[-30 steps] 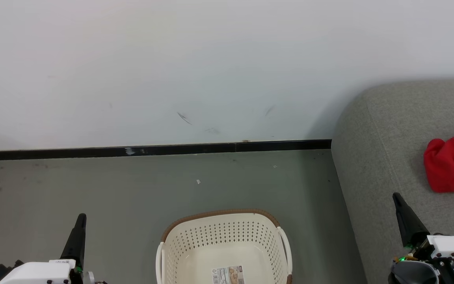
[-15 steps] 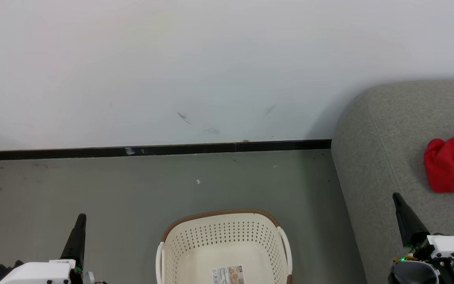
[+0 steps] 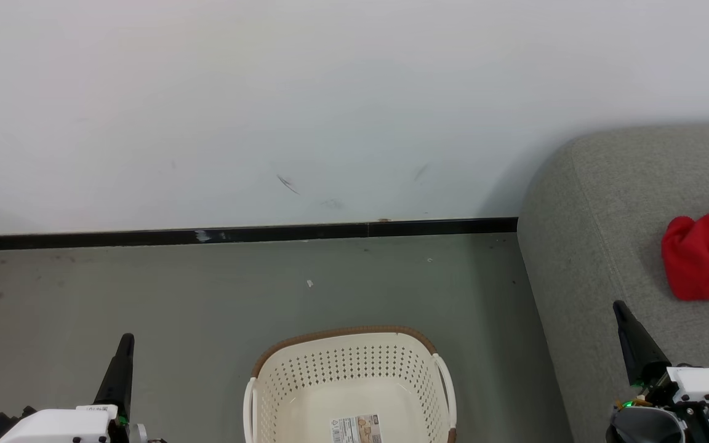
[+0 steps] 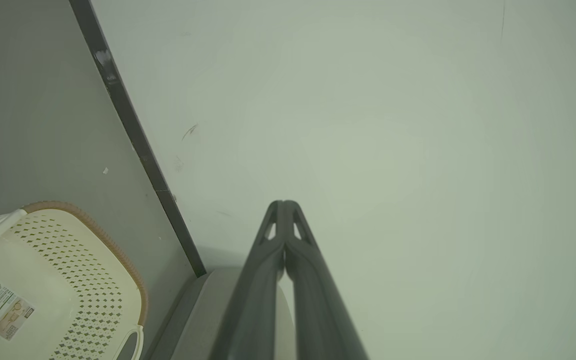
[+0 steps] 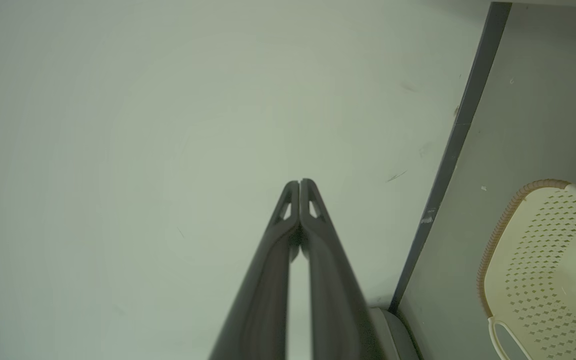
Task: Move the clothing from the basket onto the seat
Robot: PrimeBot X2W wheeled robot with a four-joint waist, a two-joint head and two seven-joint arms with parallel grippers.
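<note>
The cream-white basket (image 3: 280, 394) with a brown rim stands on the floor at the bottom centre; its visible inside holds just a paper label (image 3: 357, 429). Red clothing (image 3: 706, 255) lies crumpled on the grey seat (image 3: 582, 258) at the right edge. My left gripper (image 3: 125, 342) is at the lower left over the floor, shut with nothing in it. Over the seat's front, my right gripper (image 3: 620, 307) is shut and holds nothing. The left wrist view shows the shut left gripper (image 4: 283, 204) and the basket (image 4: 93, 280); the right wrist view shows the shut right gripper (image 5: 299, 182) and the basket (image 5: 543, 270).
A white wall (image 3: 330, 104) with a black baseboard (image 3: 237, 234) runs behind the grey floor (image 3: 207, 295). The seat's rounded corner stands against the wall, well away from the basket. A small white speck (image 3: 309, 283) lies on the floor.
</note>
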